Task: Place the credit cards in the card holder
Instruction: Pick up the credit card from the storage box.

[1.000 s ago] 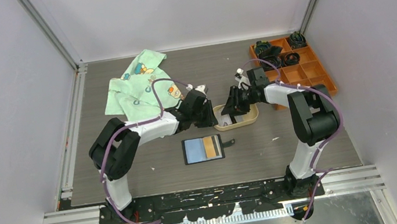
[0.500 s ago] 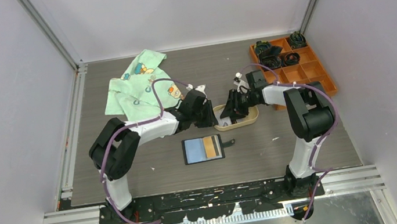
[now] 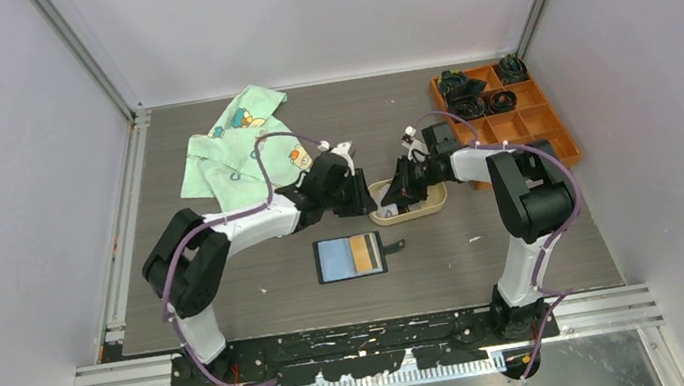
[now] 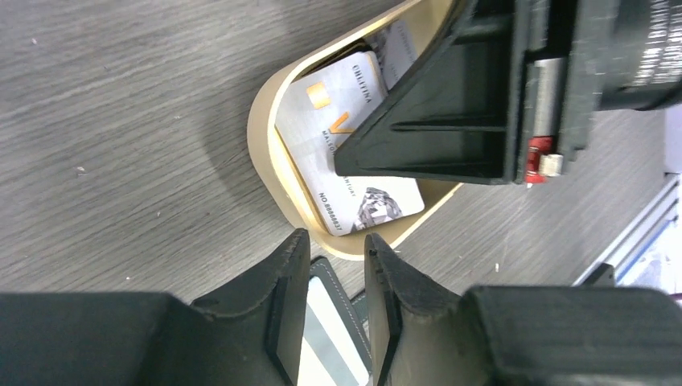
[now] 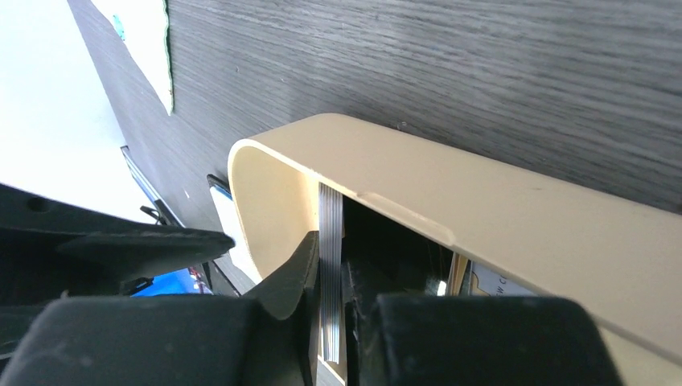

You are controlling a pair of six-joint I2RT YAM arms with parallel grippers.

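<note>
The black card holder (image 3: 350, 257) lies open on the table with a blue-grey and a gold card in it. Behind it stands the beige tray (image 3: 433, 206). My right gripper (image 3: 397, 194) reaches into the tray's left end. In the right wrist view it (image 5: 331, 251) is shut on a thin stack of credit cards (image 5: 330, 217) seen edge-on. My left gripper (image 3: 362, 197) hovers at the tray's left rim. It (image 4: 334, 251) is open with nothing between its fingers, and the card holder (image 4: 343, 305) shows through the gap. A white credit card (image 4: 322, 137) stands tilted in the tray.
A green patterned cloth (image 3: 236, 147) lies at the back left. An orange compartment box (image 3: 531, 126) with dark items stands at the back right. The two grippers are nearly touching over the tray's left end (image 4: 269, 153).
My right gripper has slid a little left into the tray and closed on the cards. The left arm has moved slightly outward at the elbow.
</note>
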